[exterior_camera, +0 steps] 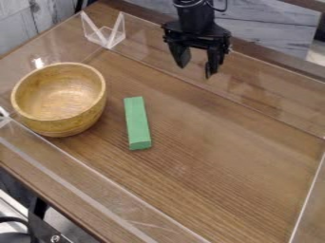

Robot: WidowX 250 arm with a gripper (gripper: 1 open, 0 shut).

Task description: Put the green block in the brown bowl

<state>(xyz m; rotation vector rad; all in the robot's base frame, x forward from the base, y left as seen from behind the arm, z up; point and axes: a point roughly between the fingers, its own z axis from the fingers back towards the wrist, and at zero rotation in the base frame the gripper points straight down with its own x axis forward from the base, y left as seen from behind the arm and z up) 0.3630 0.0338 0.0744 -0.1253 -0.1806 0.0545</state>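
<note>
The flat, elongated bright green rectangular block (137,123) lies on the brown wood-grain bench (229,161), its long axis running roughly toward and away from the camera. It sits just to the right of the round light-brown wooden bowl (57,98), near the rim but not touching it. The bowl stands upright at the left side of the bench, with its interior visible and nothing inside.

The black robot gripper (197,59) hangs above the far part of the bench, well apart from both the block and the bowl. It points steeply downward. The jaws stand wide apart and hold nothing.

A clear plastic angled piece (105,30) stands at the far left corner of the bench, behind the bowl.
</note>
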